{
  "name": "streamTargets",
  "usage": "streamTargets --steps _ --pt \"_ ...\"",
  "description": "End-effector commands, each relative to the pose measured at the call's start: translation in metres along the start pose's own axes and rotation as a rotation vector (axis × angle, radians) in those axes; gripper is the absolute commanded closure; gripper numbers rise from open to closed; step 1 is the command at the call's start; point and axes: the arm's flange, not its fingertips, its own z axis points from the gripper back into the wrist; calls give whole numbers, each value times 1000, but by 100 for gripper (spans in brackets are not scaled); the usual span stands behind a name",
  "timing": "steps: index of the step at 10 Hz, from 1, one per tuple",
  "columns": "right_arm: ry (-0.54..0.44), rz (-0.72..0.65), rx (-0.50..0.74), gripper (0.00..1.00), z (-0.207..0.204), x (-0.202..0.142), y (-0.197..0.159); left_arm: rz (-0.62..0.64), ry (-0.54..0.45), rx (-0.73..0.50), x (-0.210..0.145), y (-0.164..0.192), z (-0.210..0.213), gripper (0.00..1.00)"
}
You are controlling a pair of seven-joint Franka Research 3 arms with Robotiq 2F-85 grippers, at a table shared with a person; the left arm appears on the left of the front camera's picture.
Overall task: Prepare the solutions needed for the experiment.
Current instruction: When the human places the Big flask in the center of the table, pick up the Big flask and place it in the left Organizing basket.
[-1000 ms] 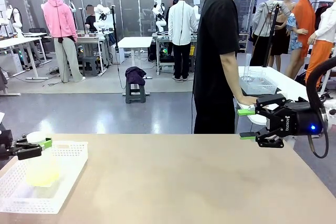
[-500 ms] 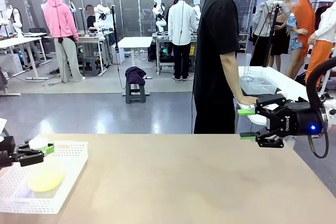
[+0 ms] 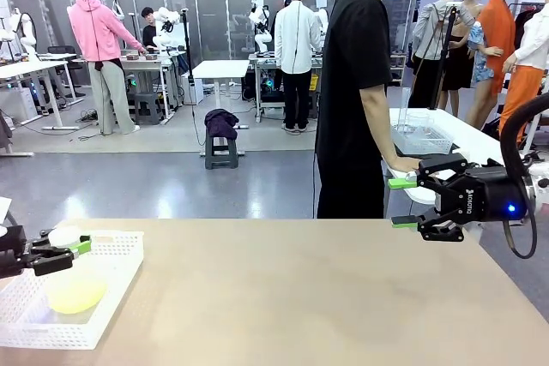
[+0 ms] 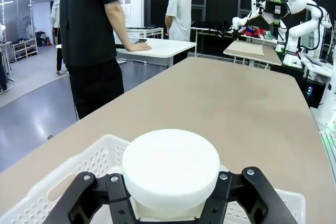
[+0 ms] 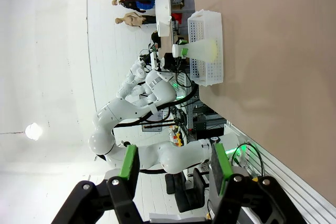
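Flask with the solutions (image 3: 75,293) sits down inside the white perforated basket (image 3: 120,256) at the bench's (image 3: 300,297) left near corner, yellow-green liquid pooled low in the frosted body, white cap (image 3: 64,235) on top. So the vessel looks delivered into the basket; judging from this, the placing step is about done and what's left is letting go fully and backing the arm off, plus whatever other vessels the prep needs, none of which are on the bench. Left claw (image 3: 53,254) is right at the flask's neck, just under the cap. In the left wrist view the cap (image 4: 170,170) sits between the two black fingers (image 4: 113,203), which flank the neck closely on both sides. Can't tell if the pads press the neck or have just come off it; jaws look part-way, neither wide nor clamped tight, so grip status unclear. Liquid itself is below the claw, inside the basket walls, not touching the fingers. Right claw (image 3: 403,203) hovers well apart at the bench's far right edge, above the surface, green pads spread with nothing between them; same in its own wrist view (image 5: 173,169), empty gap, with basket (image 5: 207,51) and flask far off. A person stands beyond the far edge, hand on another table, not involved.
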Motion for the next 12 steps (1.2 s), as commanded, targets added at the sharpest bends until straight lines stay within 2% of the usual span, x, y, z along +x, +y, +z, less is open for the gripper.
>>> streamTargets --steps 1,4,5,12 --pt "-2 0 12 30 -1 1 2 -19 -7 2 -3 -10 3 47" --pt "-2 0 12 30 -1 1 2 -21 -11 33 2 -13 13 16" --pt "-2 0 12 30 -1 1 2 0 1 3 -3 -6 3 16" --pt "-2 0 12 30 -1 1 2 0 1 3 -3 -6 3 16"
